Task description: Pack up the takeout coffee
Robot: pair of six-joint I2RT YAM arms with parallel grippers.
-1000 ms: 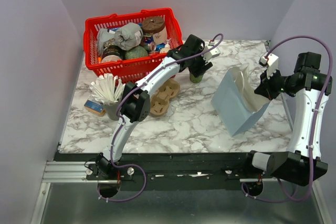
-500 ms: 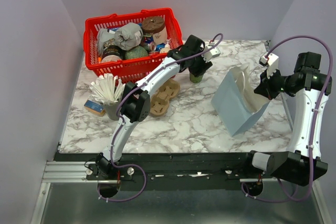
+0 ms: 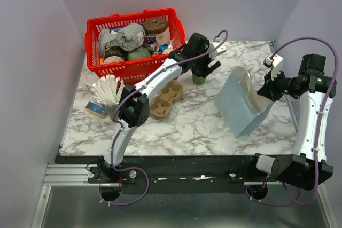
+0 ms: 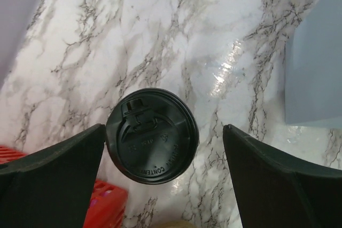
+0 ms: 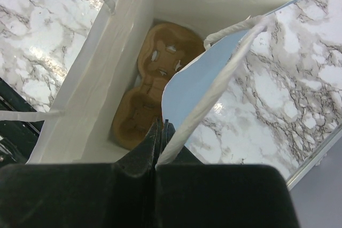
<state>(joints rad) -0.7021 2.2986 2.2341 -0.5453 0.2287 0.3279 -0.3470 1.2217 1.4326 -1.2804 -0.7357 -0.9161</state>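
The takeout coffee (image 3: 199, 80), a small green cup with a black lid (image 4: 152, 136), stands upright on the marble table between the red basket and the bag. My left gripper (image 3: 205, 69) hangs right above it, open. In the left wrist view the lid lies between the fingers (image 4: 53, 172), close against the left one and well apart from the right one. My right gripper (image 3: 267, 90) is shut on the upper rim of the light blue paper bag (image 3: 240, 106), by its white rope handle (image 5: 214, 92), holding the mouth open. A brown cardboard carrier (image 5: 152, 81) lies inside the bag.
A red basket (image 3: 133, 67) full of goods stands at the back left, just left of the cup. Another brown cup carrier (image 3: 165, 97) lies under the left arm. A grey cup of white stirrers (image 3: 109, 97) stands near the left edge.
The left gripper's jaws have spread wide around the cup, and its wrist has shifted slightly. The cup stays in place. The right arm and the bag have not moved.
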